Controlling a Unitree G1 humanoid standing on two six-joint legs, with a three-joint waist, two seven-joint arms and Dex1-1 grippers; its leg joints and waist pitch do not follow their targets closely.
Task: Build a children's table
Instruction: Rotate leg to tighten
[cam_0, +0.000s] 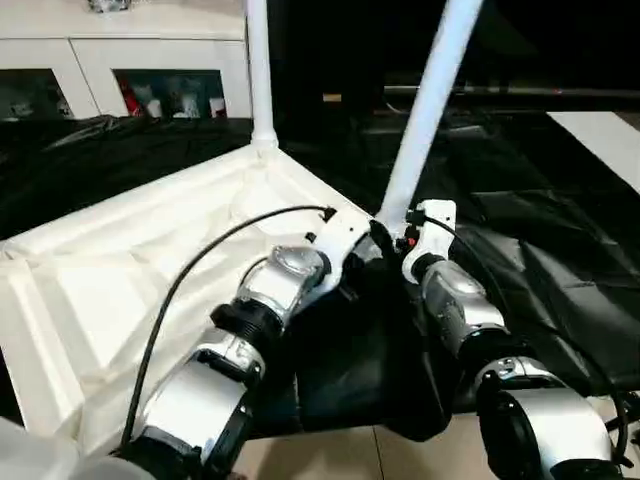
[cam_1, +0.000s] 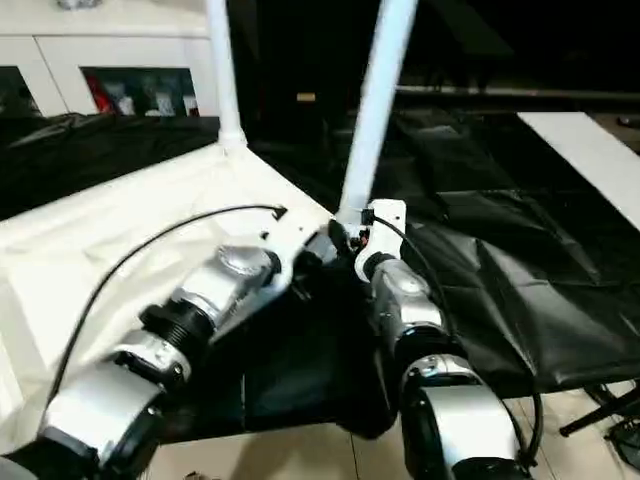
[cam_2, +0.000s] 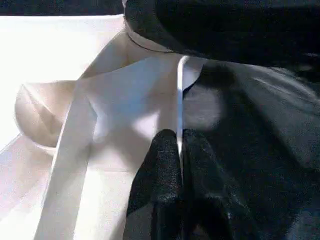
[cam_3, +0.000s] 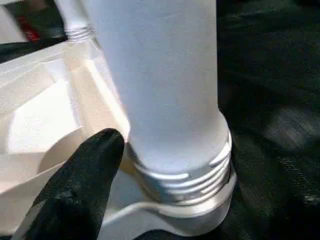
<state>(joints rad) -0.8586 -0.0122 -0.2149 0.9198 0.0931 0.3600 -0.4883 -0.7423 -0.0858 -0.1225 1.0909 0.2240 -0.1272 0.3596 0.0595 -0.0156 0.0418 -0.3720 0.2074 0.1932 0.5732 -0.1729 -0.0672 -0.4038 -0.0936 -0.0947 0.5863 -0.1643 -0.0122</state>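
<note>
The white plastic rectangular tabletop (cam_0: 130, 270) lies ribbed underside up on the black cloth-covered table (cam_0: 560, 250). Two white tubular legs (cam_0: 425, 110) stand in its corner sockets. The left gripper's (cam_2: 179, 150) jaws are clamped on the tabletop's thin edge. The right gripper (cam_3: 87, 187) sits beside the nearer leg's threaded base, jaws apart.

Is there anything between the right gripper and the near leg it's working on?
Nothing visible. In the right wrist view, the right gripper's black finger stands right beside the threaded base of the near leg, where it meets the corner socket of the tabletop, with no object between them.
</note>
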